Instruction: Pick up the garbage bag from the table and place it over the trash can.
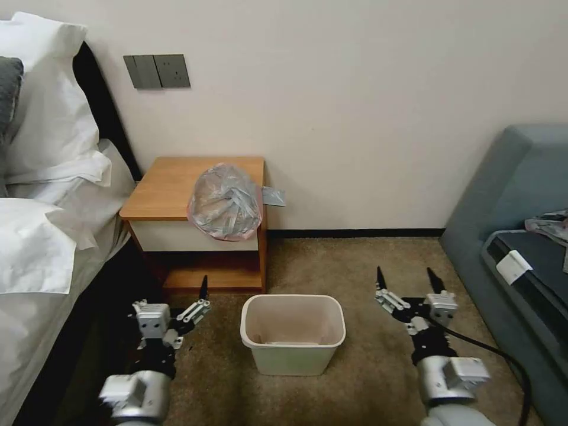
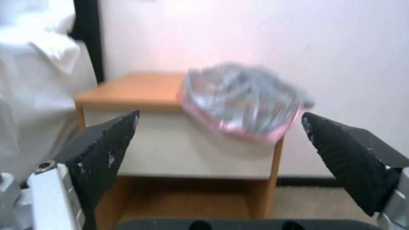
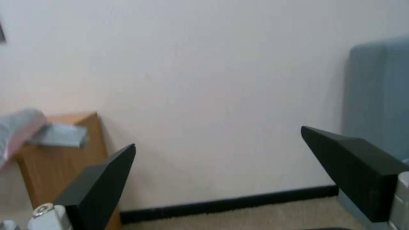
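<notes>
Two grippers are held low with fingers spread apart, the left gripper (image 1: 177, 307) and right gripper (image 1: 408, 283) flanking the trash can (image 1: 293, 334) on the carpet; the garbage bag (image 1: 226, 202) is seen crumpled on the table (image 1: 163, 189), overhanging its front edge

No readable text, labels or signs

Garbage bag (image 1: 225, 202): crumpled grey translucent plastic with a pink edge, bunched on the table's near right corner, drooping over the front edge. Table (image 1: 165, 186): light-brown wood top, white front panel, open lower shelf, against the far wall. Trash can (image 1: 293, 333): cream, rectangular, upright on the carpet, just near-right of the table.
</notes>
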You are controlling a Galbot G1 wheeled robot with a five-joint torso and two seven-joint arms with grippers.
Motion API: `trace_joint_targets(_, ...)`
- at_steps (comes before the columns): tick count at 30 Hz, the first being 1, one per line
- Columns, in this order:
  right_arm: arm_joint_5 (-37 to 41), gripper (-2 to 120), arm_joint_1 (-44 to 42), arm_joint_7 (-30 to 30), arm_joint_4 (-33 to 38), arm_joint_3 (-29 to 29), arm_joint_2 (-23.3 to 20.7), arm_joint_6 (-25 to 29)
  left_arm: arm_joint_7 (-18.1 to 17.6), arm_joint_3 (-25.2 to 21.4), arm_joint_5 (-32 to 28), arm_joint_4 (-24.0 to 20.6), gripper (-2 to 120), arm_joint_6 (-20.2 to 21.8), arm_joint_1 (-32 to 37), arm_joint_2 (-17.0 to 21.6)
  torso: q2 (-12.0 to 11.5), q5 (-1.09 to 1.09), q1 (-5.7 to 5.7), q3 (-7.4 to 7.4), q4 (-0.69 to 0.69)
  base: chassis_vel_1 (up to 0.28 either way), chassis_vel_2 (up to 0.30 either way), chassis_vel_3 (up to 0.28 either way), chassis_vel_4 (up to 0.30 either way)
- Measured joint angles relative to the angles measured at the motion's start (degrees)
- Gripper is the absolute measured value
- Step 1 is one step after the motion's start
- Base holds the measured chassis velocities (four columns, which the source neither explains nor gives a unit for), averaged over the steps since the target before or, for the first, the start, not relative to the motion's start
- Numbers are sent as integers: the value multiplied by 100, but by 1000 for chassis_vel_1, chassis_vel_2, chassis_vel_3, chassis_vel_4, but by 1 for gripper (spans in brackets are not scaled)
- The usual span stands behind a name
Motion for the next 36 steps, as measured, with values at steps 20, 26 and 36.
trace_joint_targets(20,1946,100,673,-66,-678,-97,-1005,-560,-369,-12,117,-133,100,494,22,137,0,0,0,1,0,0,0,0,0)
trace_joint_targets(26,3049,100,1595,-146,-1398,-224,-1285,-794,-348,-10,158,-90,100,491,6,12,0,1,0,1,0,0,0,0,0)
trace_joint_targets(36,4929,100,3566,100,-2777,-786,-1320,-1329,-277,-10,158,-124,100,529,54,-29,0,-1,0,2,0,0,0,0,0)
